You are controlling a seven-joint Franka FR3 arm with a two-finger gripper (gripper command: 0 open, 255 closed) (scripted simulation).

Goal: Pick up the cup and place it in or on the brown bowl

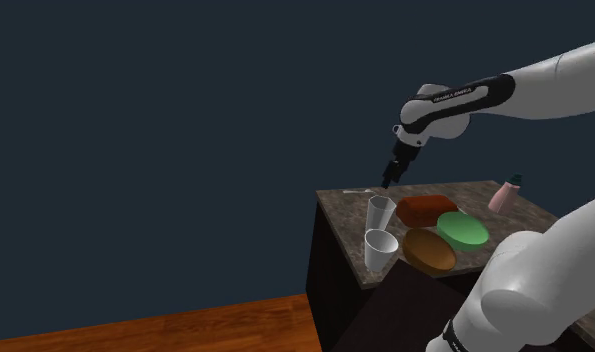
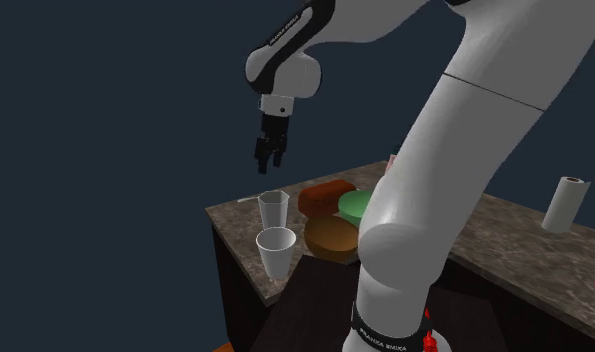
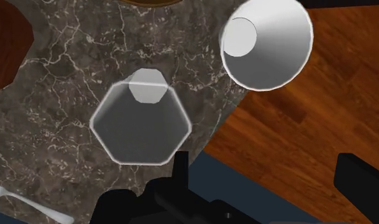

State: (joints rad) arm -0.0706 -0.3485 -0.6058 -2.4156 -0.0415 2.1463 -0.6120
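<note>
Gripper spread, empty, hovering above hexagonal glass. White cup sits at tabletop edge, near glass. Risk: descent clips glass, or nudges cup off edge.

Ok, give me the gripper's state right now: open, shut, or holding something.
Gripper: jaws open, holding nothing, in the air above the table.

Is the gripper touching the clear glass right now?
Apart. The second exterior view shows the gripper hanging above the clear glass, with a plain gap between its fingertips and the rim.
</note>
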